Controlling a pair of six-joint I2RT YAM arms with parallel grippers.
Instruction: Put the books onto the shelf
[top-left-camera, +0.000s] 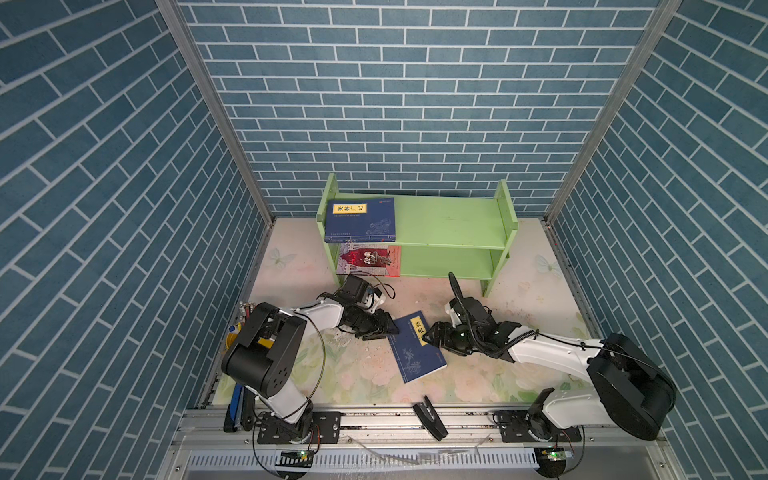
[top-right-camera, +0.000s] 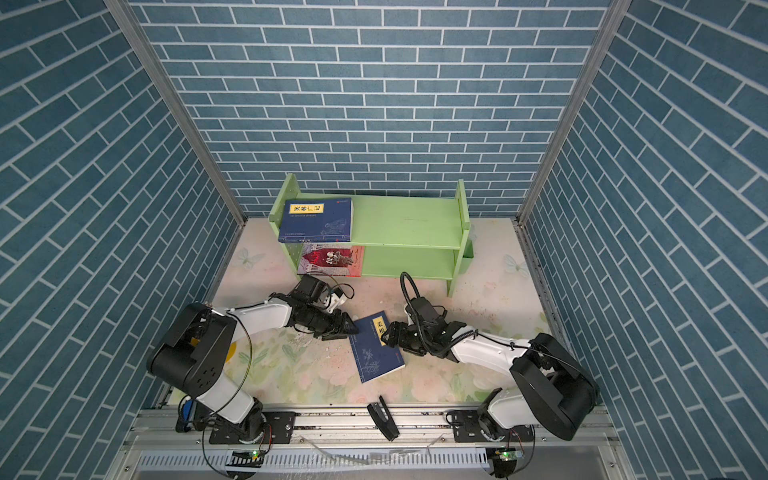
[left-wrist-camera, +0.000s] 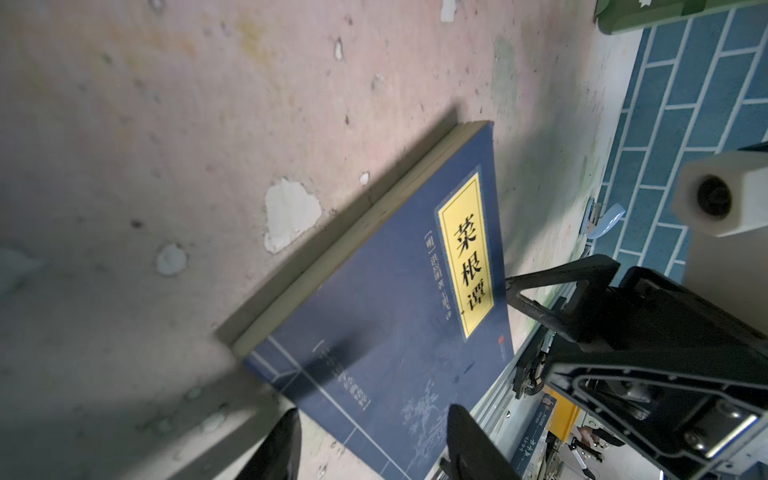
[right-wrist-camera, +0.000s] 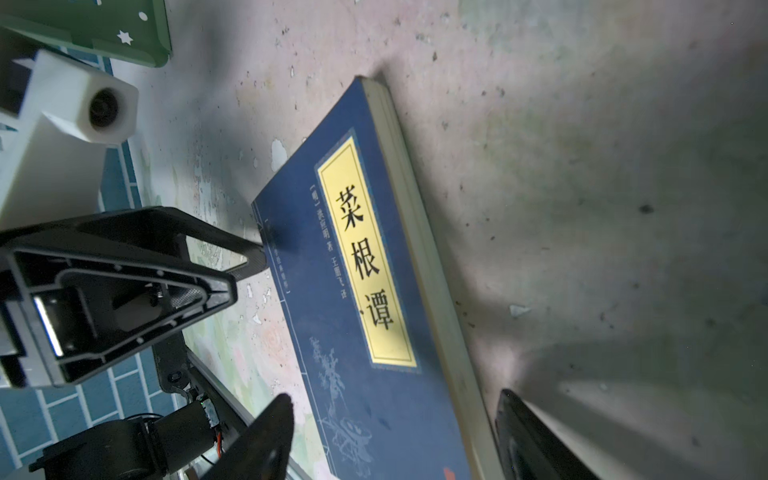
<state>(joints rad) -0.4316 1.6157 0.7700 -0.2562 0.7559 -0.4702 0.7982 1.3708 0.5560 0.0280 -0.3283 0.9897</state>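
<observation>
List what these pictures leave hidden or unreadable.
- Red book: rear part under the shelf's upper board, both top views.
- Table book: label's end covered by right hand, top views; one end cut by frame edge, wrist views.
- Shelf-top book: small print too tiny.

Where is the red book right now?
In both top views the red book lies on the lower tier of the shelf, left end, beneath a blue book.

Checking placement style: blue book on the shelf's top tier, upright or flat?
Flat. The blue book lies cover-up on the shelf's top tier, title label fully visible in both top views.
</observation>
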